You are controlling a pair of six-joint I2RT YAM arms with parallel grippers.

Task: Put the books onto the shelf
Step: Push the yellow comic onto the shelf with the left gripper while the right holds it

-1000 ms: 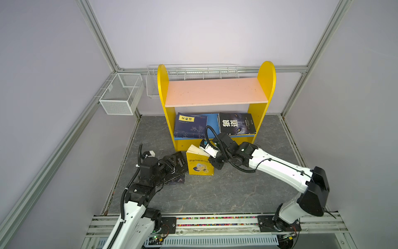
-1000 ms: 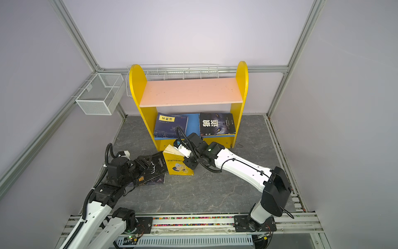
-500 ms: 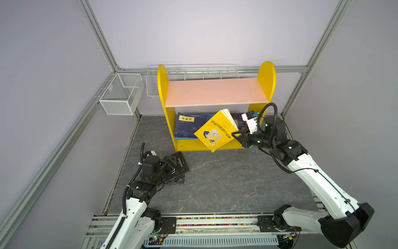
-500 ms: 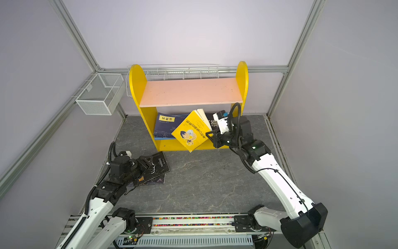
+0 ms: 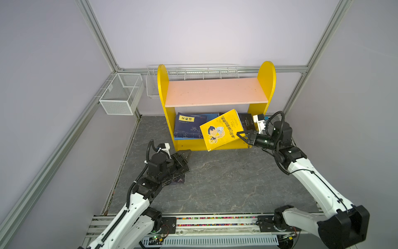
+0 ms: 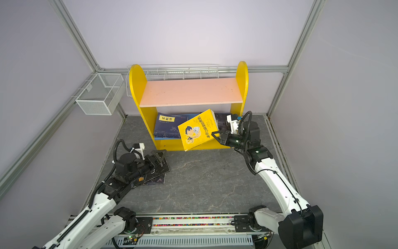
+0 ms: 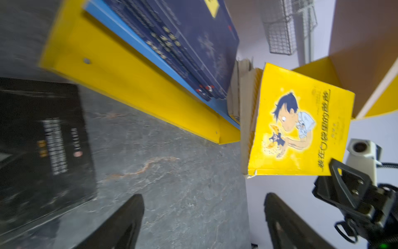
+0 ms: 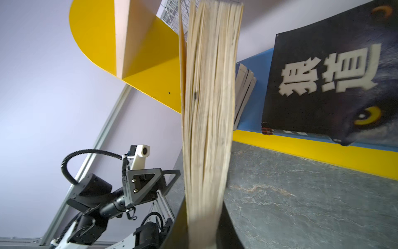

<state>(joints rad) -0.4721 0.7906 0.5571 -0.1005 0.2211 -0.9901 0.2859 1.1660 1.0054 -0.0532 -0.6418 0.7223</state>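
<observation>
In both top views my right gripper point(image 5: 241, 134) point(image 6: 216, 136) is shut on a corner of the yellow book point(image 5: 221, 131) point(image 6: 198, 131) with the cartoon boy. The book hangs tilted in front of the lower board of the shelf point(image 5: 162, 86) point(image 6: 134, 86). The right wrist view shows its page edges point(image 8: 209, 107) clamped between my fingers. Navy books point(image 5: 187, 127) point(image 7: 193, 43) and a dark book with large characters point(image 8: 323, 75) lie on the blue board. My left gripper point(image 5: 183, 154) point(image 7: 203, 207) stands open, holding nothing, over dark books point(image 5: 179, 170) point(image 7: 43, 140) on the floor.
A white mesh basket point(image 5: 120, 97) hangs on the left wall and a wire rack point(image 5: 193, 71) runs behind the shelf. The pink upper board point(image 5: 215, 92) is bare. Aluminium frame posts close in the grey stone floor point(image 5: 215, 183).
My right gripper lifted the yellow book off the floor beside the left gripper and carried it right, up to the shelf's lower tier. My left jaws have spread wider over the dark books.
</observation>
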